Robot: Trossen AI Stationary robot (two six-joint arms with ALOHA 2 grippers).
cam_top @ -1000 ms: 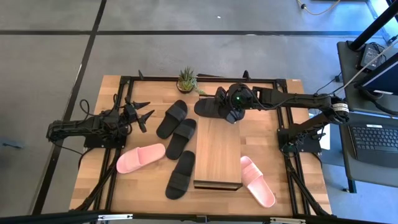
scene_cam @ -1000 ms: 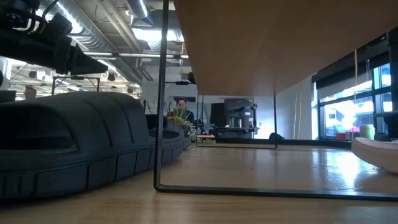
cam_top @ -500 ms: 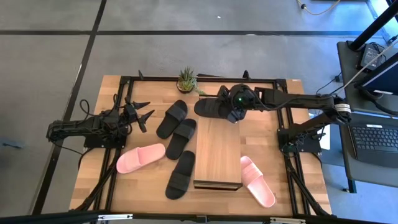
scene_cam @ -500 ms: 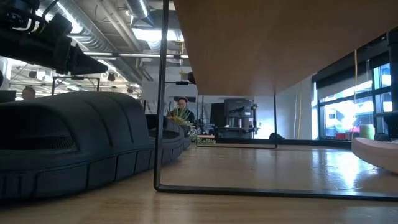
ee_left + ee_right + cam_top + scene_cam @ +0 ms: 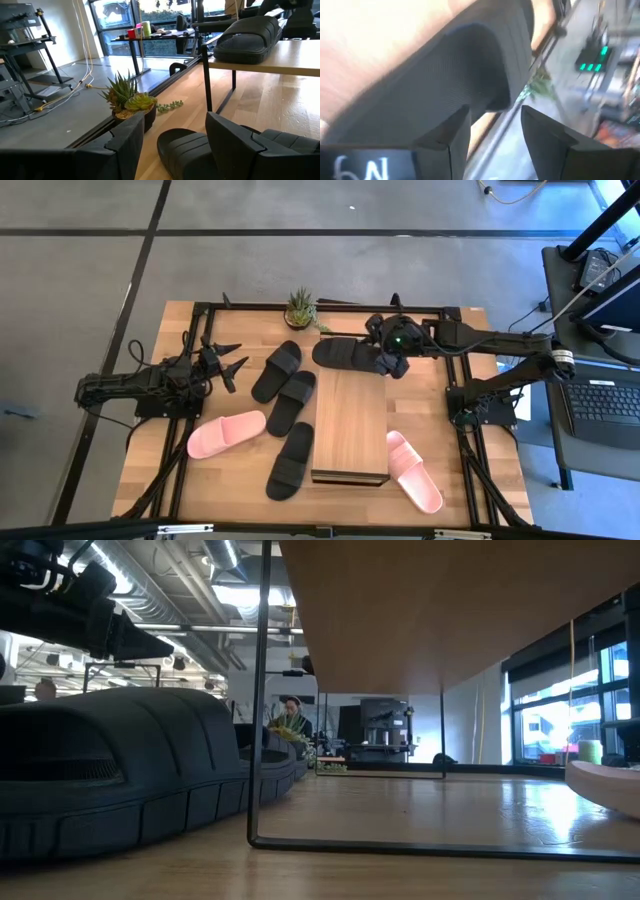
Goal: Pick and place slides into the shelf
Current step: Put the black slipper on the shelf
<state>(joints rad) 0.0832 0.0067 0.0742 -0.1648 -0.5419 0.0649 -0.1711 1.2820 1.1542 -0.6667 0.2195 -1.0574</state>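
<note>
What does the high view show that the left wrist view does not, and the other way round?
Only the high view: both pink slides, the right gripper at the shelf's far end, the whole table. Only the left wrist view: the shelf's black legs and windows beyond. Both: the potted plant, the shelf, and the black slide lying on its end.

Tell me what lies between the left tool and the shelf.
In the high view, two black slides lie side by side between the left tool and the shelf.
</note>
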